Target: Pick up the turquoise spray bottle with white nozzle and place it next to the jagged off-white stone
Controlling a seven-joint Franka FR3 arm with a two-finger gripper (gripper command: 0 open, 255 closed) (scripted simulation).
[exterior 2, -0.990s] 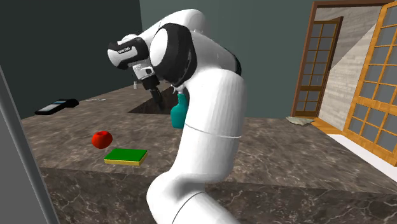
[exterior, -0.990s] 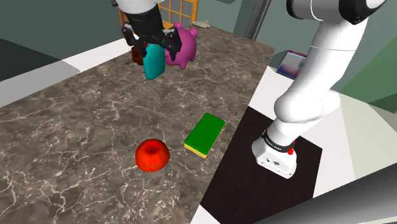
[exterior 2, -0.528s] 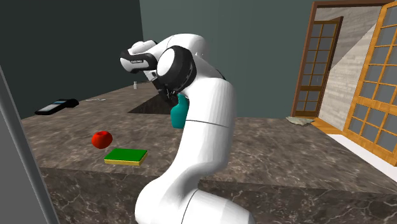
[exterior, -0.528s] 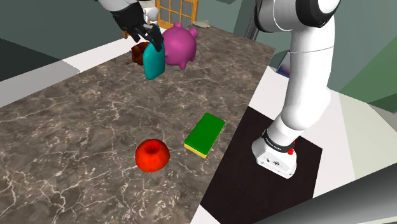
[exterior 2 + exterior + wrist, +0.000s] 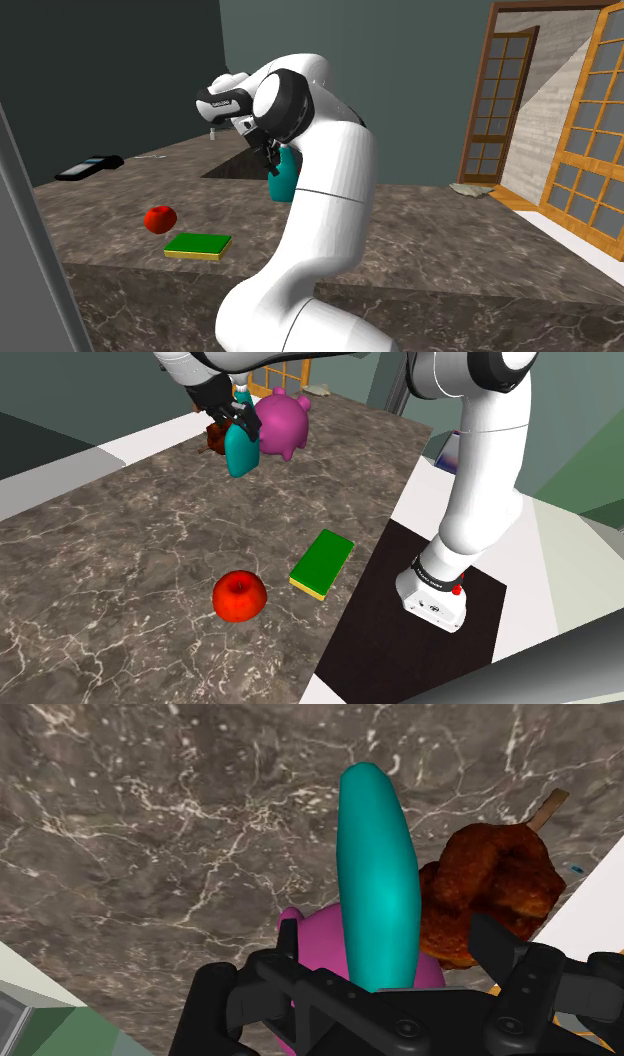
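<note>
Grasp step was in hand: open gripper [image 5: 236, 412] was being lined up around turquoise spray bottle [image 5: 240, 452], which still stood on marble counter [image 5: 120, 572] by pink pig [image 5: 282, 424]. Next move likely called for closing gripper on bottle, then lifting it.

Room and furniture. A counter [image 5: 120, 552] of dark brown marble with white veins spans the scene. In the shoulder view a white strip [image 5: 135, 442] borders its far left edge. The walls [image 5: 400, 60] are plain grey-green. At the right of the second exterior view stand two wooden-framed glazed doors: a dark brown door [image 5: 500, 100] farther off and an orange-brown door [image 5: 590, 130] nearer. The floor [image 5: 588, 245] below them is pale. A wooden lattice [image 5: 280, 374] shows beyond the counter's far end in the shoulder view. A grey upright [image 5: 30, 280] crosses the near left of the second exterior view. Lighting is even.
</note>
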